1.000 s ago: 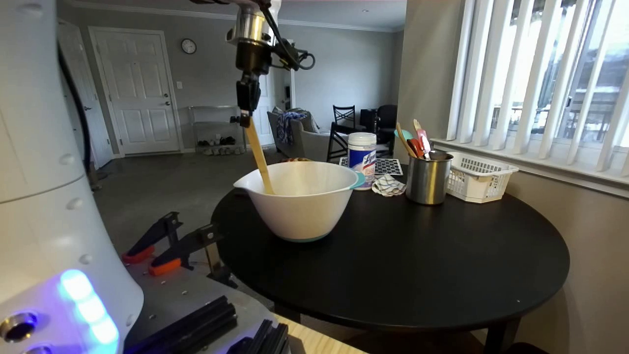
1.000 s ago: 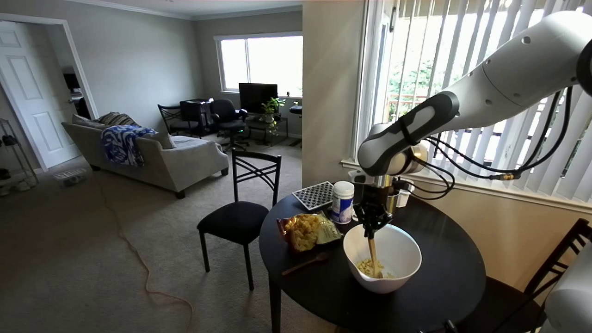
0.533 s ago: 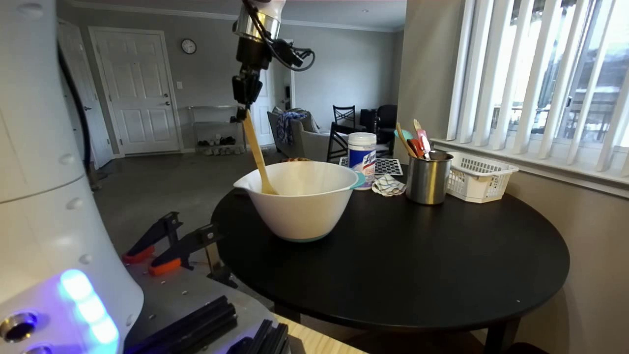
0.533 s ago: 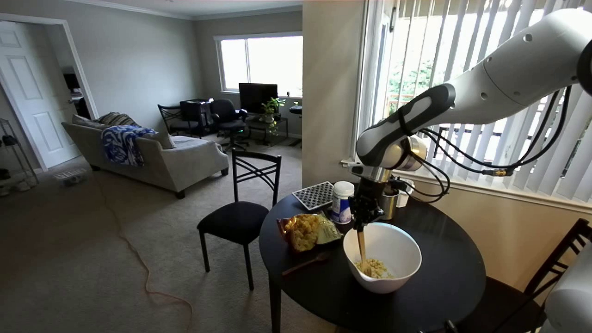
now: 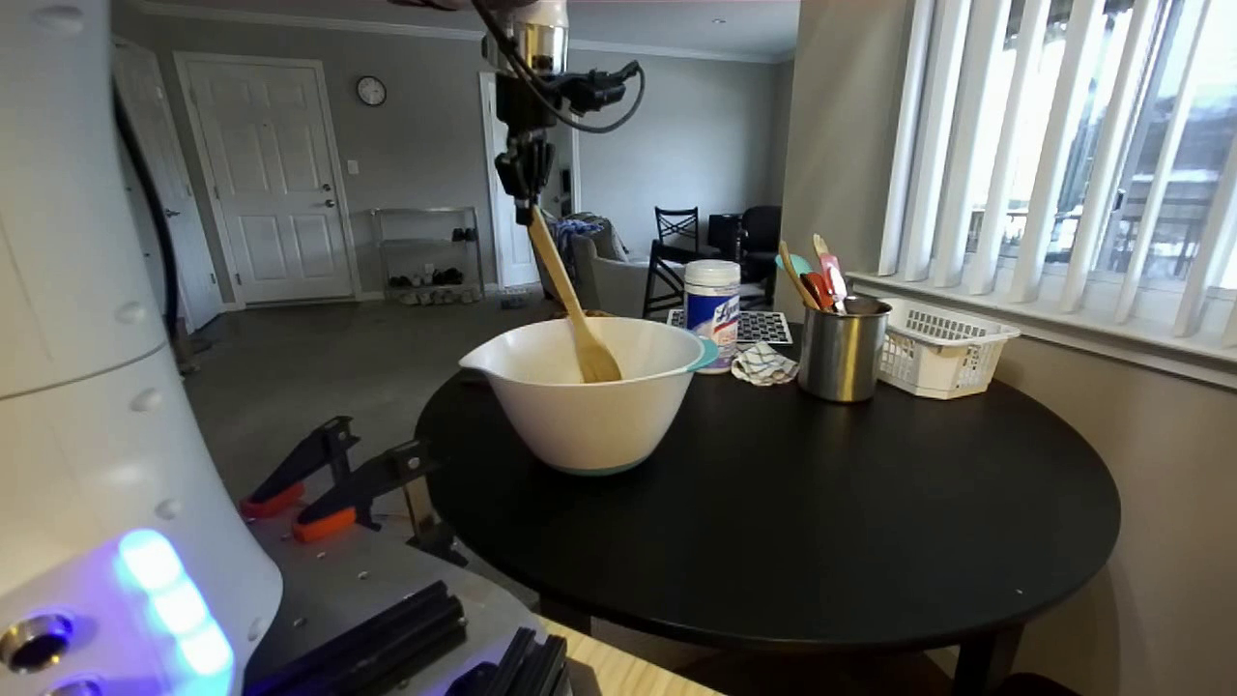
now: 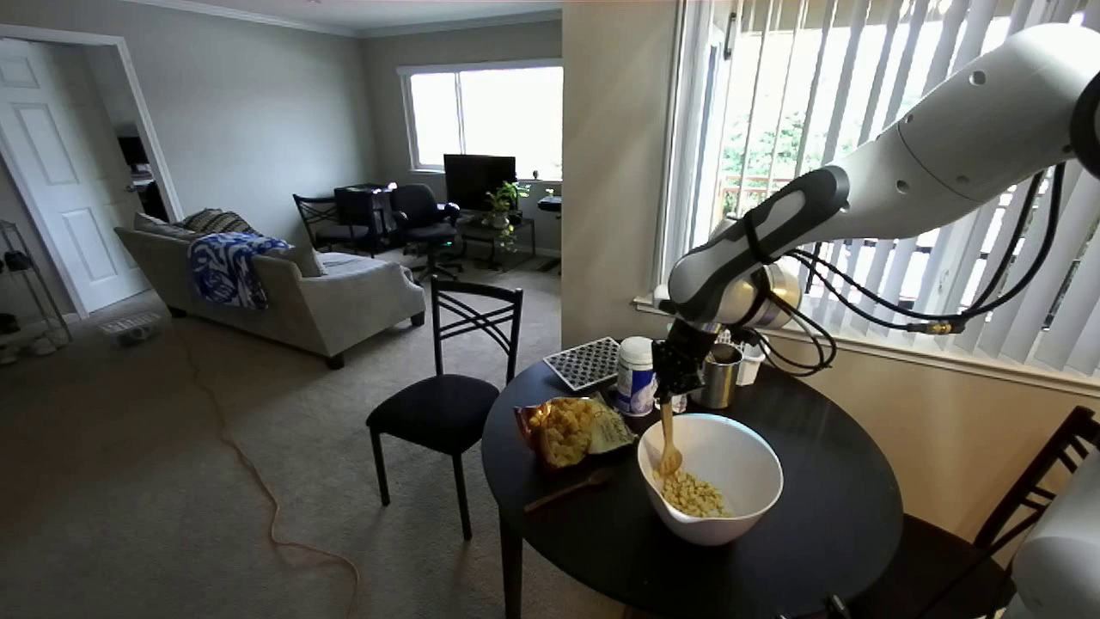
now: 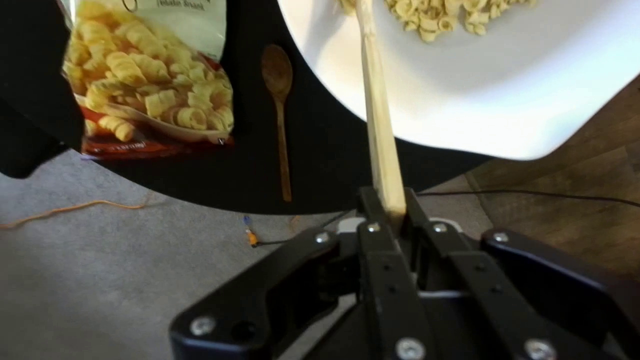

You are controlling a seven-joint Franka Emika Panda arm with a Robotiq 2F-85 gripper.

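Spatula [image 5: 567, 293] is slanting down into the bowl [image 5: 594, 425], its head sitting inside the rim, while above the rim the gripper [image 7: 390, 200] is pinching the end of its handle, jaws pressing in from both sides. That end hold is probably serving reach: it is leaving nearly the whole handle free, so the gripper is hanging higher than the bowl rather than down among the curls [image 6: 694, 494] lying at its bottom. Whether the spatula is touching those curls, I am not able to tell. Just beside the bowl, a spoon [image 7: 280, 112] is lying flat, and near it a bag [image 7: 150, 90] is resting printed face up, presumably placed by the bowl because its pictured pieces are looking much like the curls. On the bowl's side away from its spout, a tub [image 5: 712, 309] is standing upright; farther from the bowl, a pot [image 5: 843, 358] is holding utensils [image 5: 832, 274] on end, likely so their handles are sticking up, easy to grasp, and a basket [image 5: 952, 362] is sitting past it. All of these are sharing one dark surface [image 5: 821, 522], with the bowl standing close to the edge, perhaps to be within easy reach.
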